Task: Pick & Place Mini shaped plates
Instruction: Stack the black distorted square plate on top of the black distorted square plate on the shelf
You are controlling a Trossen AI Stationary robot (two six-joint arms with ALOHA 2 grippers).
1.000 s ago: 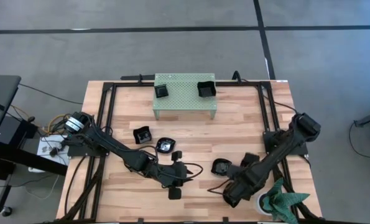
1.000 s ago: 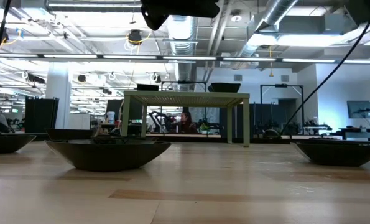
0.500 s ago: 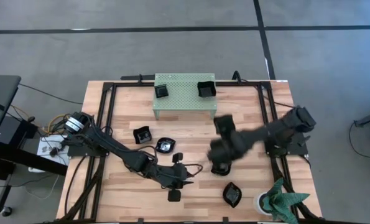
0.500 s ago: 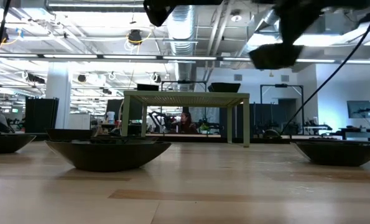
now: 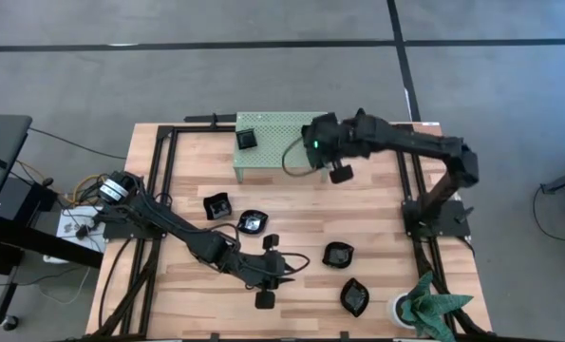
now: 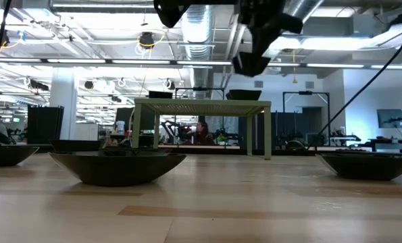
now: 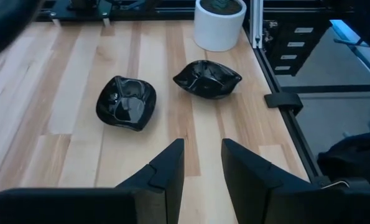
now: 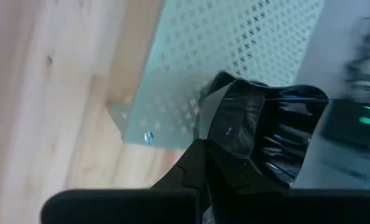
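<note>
Plank table (image 5: pixel 377 237) in open workshop

Two arms, matte black throughout, built of thick rounded segments. Left arm (image 5: pixel 182 237), lower left of high view: black cables looped beside links, round silver-and-black base joint with coloured wiring at far left. Right arm (image 5: pixel 405 147), upper right: small green light near wrist, thin black cable hanging below. Left gripper (image 7: pixel 200 165): two flat, tapered black fingers with angular edges.
</note>
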